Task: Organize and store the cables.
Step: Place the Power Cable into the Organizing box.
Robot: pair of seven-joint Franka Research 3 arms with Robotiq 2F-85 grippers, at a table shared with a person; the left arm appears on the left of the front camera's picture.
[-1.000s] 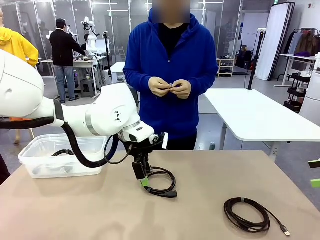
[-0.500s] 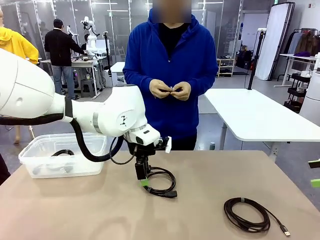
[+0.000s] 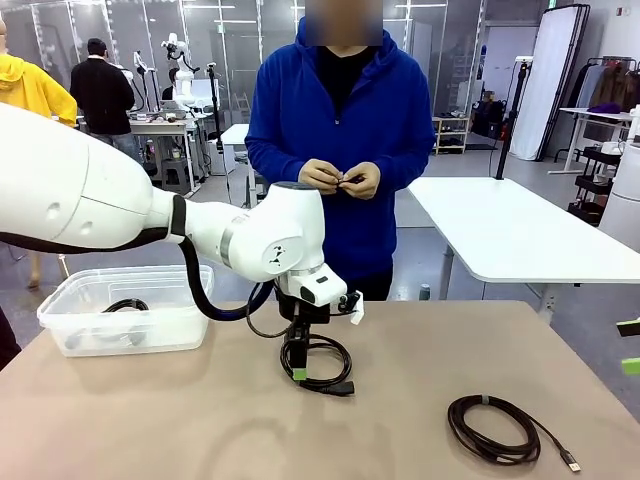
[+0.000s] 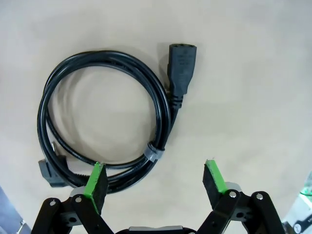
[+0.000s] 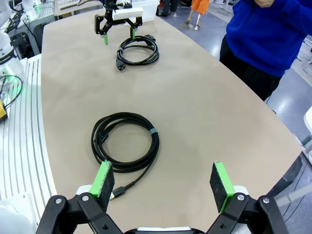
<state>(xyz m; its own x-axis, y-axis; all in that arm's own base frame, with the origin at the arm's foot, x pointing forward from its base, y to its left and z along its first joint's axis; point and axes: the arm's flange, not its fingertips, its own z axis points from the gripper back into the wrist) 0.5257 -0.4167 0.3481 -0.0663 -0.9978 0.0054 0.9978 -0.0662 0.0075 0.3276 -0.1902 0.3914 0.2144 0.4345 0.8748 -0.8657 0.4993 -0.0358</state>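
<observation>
Fingers on your left gripper (image 4: 154,180) are spread wide and hold nothing. You are at the grab step, I think. In the left wrist view, the first cable (image 4: 168,117) runs right by the left-side finger (image 4: 96,178). Its grey tie (image 4: 155,152) sits between the two fingers, and the right-side finger (image 4: 213,178) has bare table (image 4: 253,97) near it. Next, go down and pinch by the tie. Your right gripper (image 5: 161,180) is wide and empty too, with the second cable (image 5: 154,141) just ahead of it.

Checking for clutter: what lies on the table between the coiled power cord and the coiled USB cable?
Nothing; the tabletop is bare between the power cord and the USB cable, as the right wrist and front views show.
</observation>
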